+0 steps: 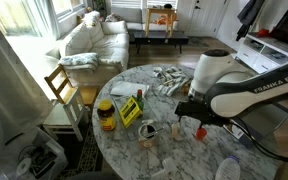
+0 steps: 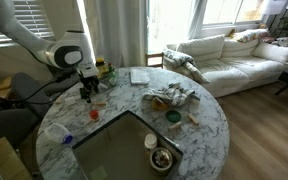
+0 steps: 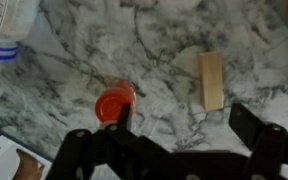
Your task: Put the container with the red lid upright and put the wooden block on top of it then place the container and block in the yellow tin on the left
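Hovering with jaws spread wide and empty over red-lidded container, apparently upright on worktop, ready to carry wooden block lying flat nearby; not yet stacked.

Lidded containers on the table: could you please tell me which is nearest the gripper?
The container with the red lid, right beside the gripper; the dark yellow-lidded jar stands farther away.

A home living room: well beyond the pincer a pale, cushioned sofa stands under bright windows. Wood flooring surrounds the round marbled surface beneath the pincer, and a wooden chair stands alongside.
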Robot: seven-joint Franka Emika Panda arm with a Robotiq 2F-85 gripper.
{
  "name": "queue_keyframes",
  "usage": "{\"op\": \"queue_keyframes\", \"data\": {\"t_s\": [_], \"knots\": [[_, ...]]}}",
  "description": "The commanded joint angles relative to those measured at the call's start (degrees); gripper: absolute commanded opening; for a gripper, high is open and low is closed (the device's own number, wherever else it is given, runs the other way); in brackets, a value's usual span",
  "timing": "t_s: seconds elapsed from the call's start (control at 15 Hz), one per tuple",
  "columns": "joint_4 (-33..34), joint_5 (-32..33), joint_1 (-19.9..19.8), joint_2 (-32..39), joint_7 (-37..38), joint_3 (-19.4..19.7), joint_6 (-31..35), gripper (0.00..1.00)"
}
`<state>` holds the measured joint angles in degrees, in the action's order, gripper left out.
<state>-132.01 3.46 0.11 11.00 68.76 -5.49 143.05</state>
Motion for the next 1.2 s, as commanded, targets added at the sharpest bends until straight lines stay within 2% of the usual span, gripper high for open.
{"op": "queue_keyframes", "data": {"t_s": [0.0,0.07,0.13,0.47,0.53,1.0,1.13], "knots": [[1.8,-14.1,-4.3,1.6,-15.7,-4.0,-3.0,1.0],[2.2,-15.8,-1.8,2.2,-17.7,-1.0,-3.3,1.0],[2.3,-14.7,-1.3,2.7,-17.2,0.4,-2.4,1.0],[3.4,-14.2,-0.4,5.5,-20.2,3.7,-0.6,1.0],[2.5,-14.2,0.1,3.8,-19.2,4.1,-1.6,1.0],[3.3,-14.2,0.7,5.1,-19.7,4.6,-1.4,1.0],[5.5,-15.1,0.8,7.5,-20.7,4.2,-0.7,1.0]]}}
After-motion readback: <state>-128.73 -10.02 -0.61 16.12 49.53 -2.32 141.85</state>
